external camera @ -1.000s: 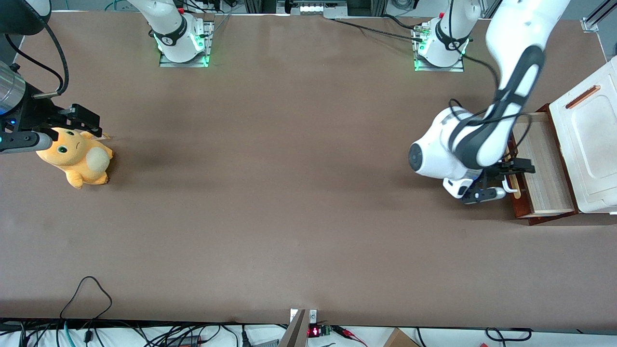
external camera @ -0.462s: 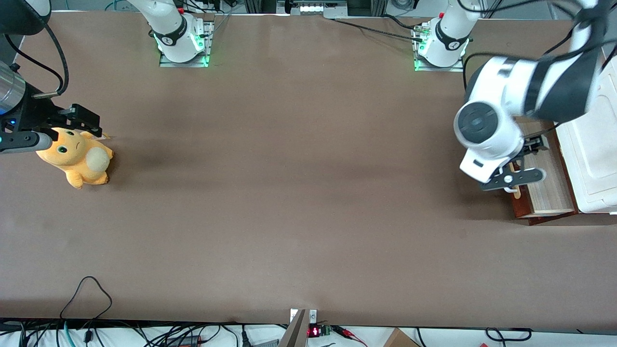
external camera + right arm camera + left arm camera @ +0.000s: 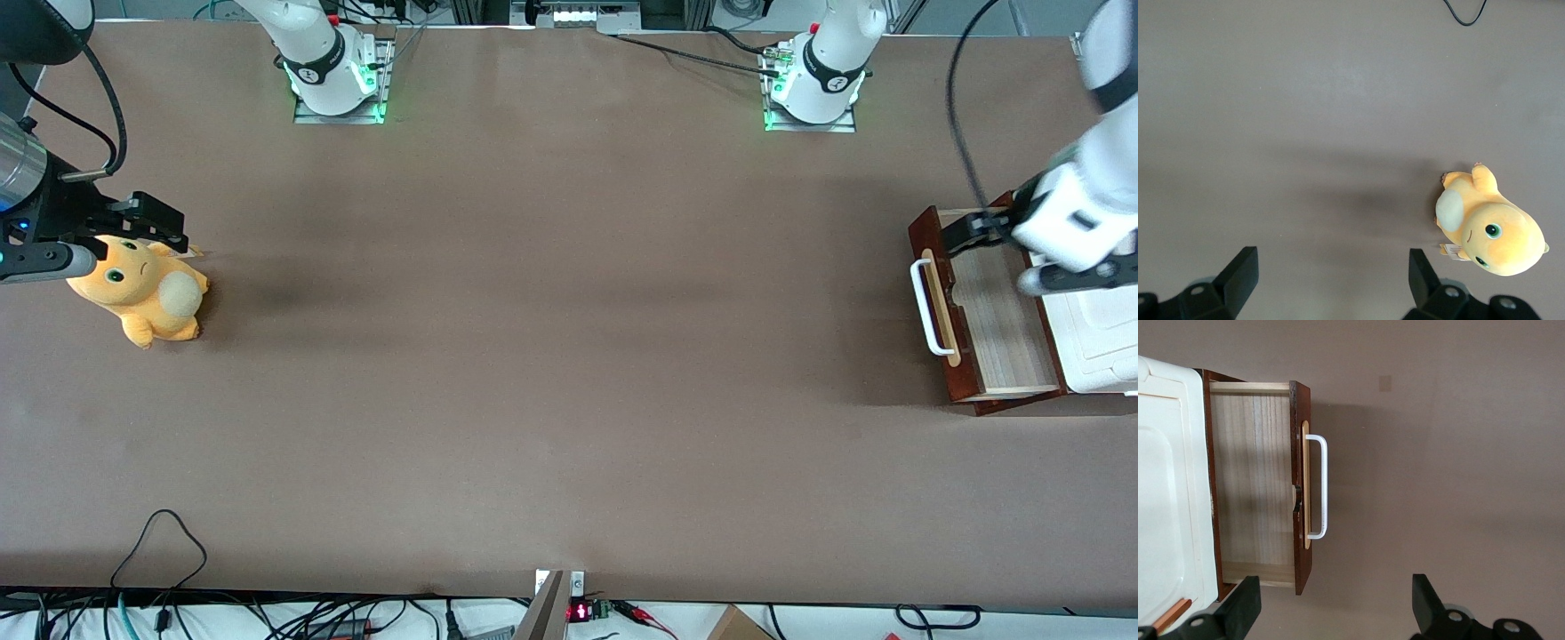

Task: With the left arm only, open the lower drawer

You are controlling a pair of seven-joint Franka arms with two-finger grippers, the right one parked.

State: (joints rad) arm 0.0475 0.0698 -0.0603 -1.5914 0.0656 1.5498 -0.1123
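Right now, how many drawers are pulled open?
1: the lower drawer stands open under the white cabinet top; the open gripper hangs above it. Others may be hidden.

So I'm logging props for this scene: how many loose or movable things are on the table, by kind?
Plush toys: 1, orange
Cabinets: 1, white top, lower drawer pulled open
Total: 2
The left gripper hangs open above the drawer, holding nothing.

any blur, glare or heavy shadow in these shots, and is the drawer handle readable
Front view: even light, soft shadows on the table; the left arm is smeared at the frame edge, its gripper above the lower drawer. Left wrist view: sharp, no glare; the white handle casts a soft shadow, and the gripper fingers stand wide apart. Right wrist view: clear, plush toy crisp.
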